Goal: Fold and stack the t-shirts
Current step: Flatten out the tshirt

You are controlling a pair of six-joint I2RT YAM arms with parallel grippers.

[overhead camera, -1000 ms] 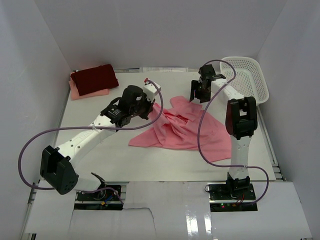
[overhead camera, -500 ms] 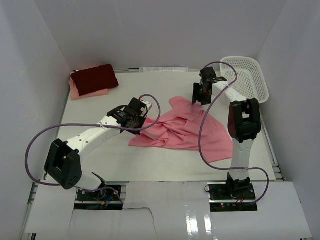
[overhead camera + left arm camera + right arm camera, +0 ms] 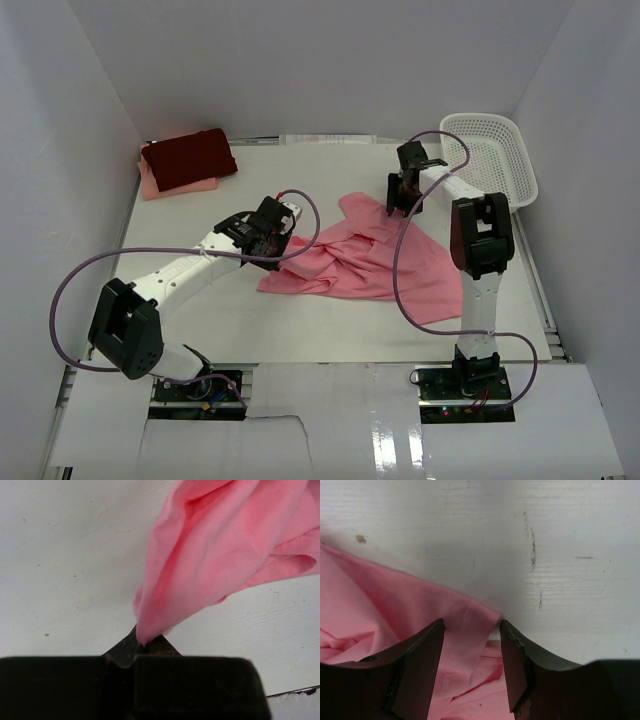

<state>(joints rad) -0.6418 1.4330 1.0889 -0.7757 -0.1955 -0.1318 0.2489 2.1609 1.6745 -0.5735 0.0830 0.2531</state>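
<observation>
- Done, by the look of it: the dark maroon shirt (image 3: 188, 155) lies folded on top of the pale peach shirt (image 3: 182, 186); the pair is stacked at the far left of the table (image 3: 250, 320)
- Left to do: the salmon-pink shirt (image 3: 372, 262) sprawls crumpled mid-table, unfolded and unstacked
- The left gripper (image 3: 143, 641) is clamped on its left corner; the right gripper (image 3: 471, 630) straddles its far edge, jaws apart, not yet pinching

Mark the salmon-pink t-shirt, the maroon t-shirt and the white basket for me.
salmon-pink t-shirt (image 3: 365, 265): top external view, middle of the crumpled cloth.
maroon t-shirt (image 3: 190, 155): top external view, top face of the fold.
white basket (image 3: 497, 150): top external view, bare mesh floor.
</observation>
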